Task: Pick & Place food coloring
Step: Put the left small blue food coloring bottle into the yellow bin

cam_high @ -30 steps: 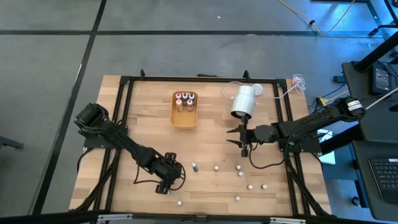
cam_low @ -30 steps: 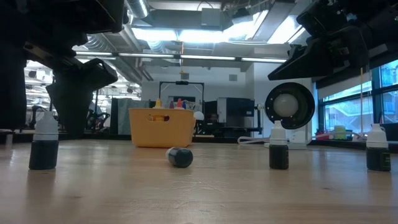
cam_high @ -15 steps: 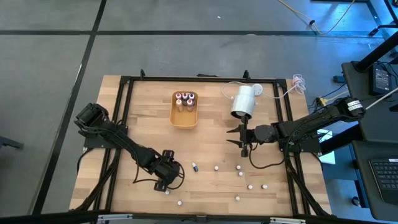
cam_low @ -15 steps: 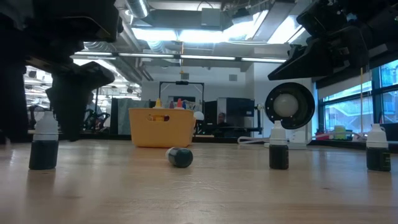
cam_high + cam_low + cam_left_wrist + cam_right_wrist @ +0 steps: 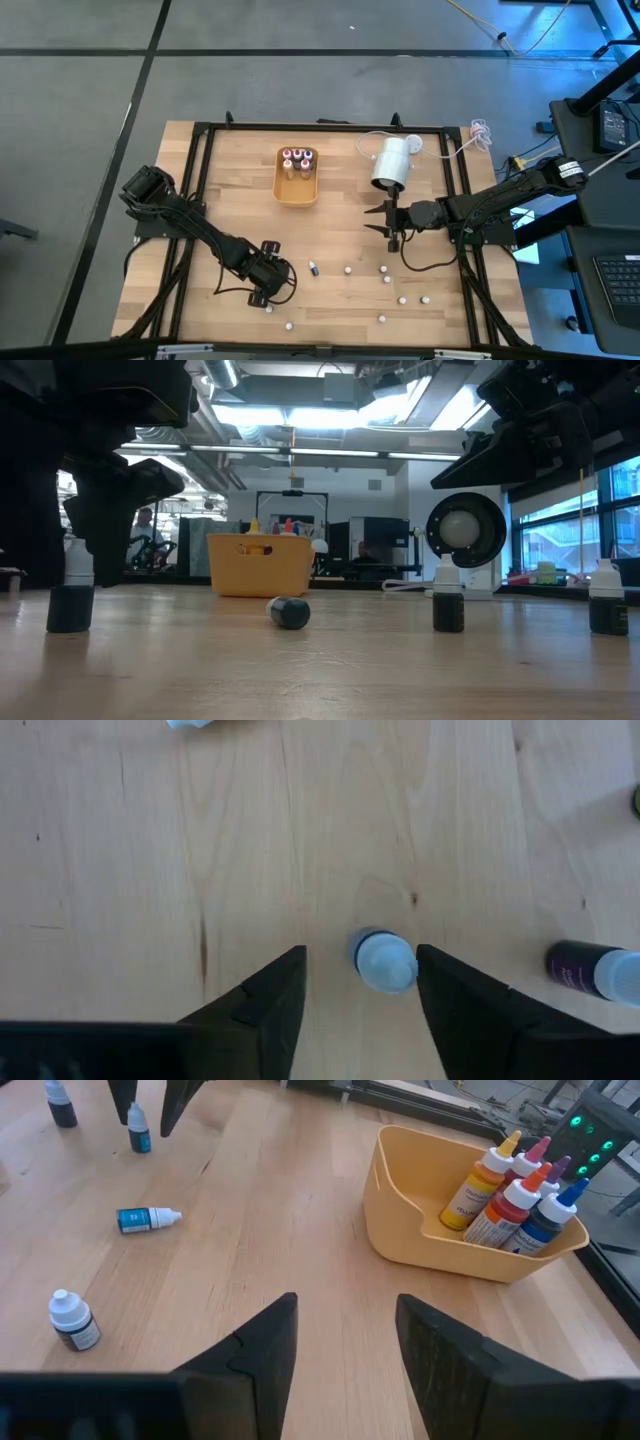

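The left tool [image 5: 360, 985] stands part open astride an upright food coloring bottle [image 5: 383, 960], not gripping it.

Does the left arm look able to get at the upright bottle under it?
Probably yes. The left end effector hangs over the upright bottle, fingers on either side, with bare wood around it.

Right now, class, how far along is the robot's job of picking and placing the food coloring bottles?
Done: several bottles stand in the yellow tray. In hand: the left gripper has its jaws either side of an upright small bottle on the table, not visibly clamped. Left: small bottles scattered on the wooden table, one lying on its side. The right gripper hovers, holding nothing.
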